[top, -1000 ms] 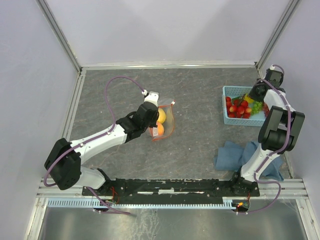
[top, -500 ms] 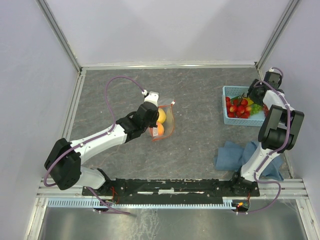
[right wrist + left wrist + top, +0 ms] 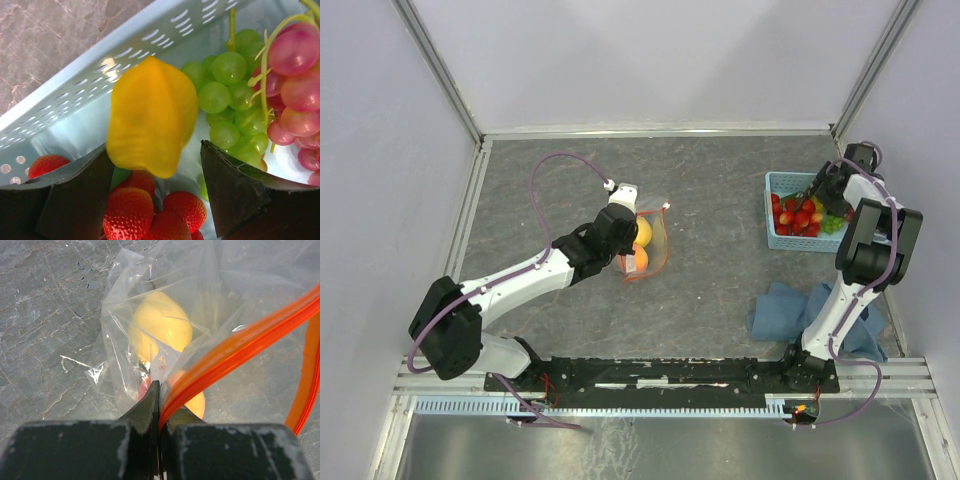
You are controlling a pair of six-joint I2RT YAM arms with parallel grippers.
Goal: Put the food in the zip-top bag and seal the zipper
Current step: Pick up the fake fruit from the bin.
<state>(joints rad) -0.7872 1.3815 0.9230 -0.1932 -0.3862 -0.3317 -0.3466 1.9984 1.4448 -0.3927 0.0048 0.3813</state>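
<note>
Clamping zipper (image 3: 240,347) in left jaws; right jaws spread, yellow fruit (image 3: 150,115) between.

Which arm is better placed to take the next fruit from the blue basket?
Right. The right gripper hangs open over the basket, the yellow fruit between its jaws. The left gripper is shut on the zipper of the bag, far from it.

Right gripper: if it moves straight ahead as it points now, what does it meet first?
Probably the yellow fruit, which lies ahead of the right gripper between its open fingers, inside the light-blue basket; depth is unclear.
</note>
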